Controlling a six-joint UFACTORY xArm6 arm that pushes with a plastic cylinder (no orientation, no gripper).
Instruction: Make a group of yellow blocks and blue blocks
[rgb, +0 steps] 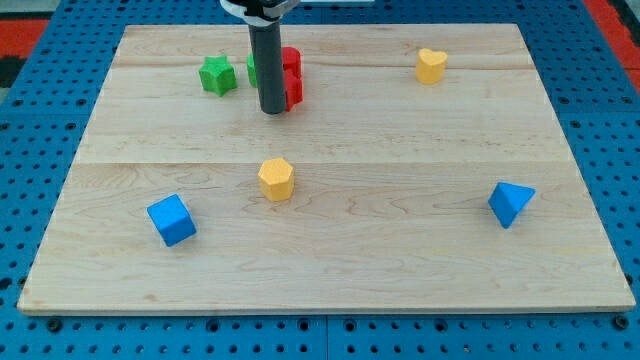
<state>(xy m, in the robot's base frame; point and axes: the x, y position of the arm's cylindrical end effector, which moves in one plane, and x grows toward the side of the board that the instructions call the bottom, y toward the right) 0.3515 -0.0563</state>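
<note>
The tip (273, 111) rests touching the red block (291, 76), right of the green star block (217, 75). The arm carries no pincer. The yellow hexagonal block (276, 179) lies well below the tip.

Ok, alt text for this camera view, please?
My tip rests beside a red block near the wooden board's top, by a green star block. Yellow heart, yellow hexagon, blue cube and blue wedge lie scattered.

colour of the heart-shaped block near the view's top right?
Yellow: the heart-shaped block, clearest in the camera view, the only one.
</note>
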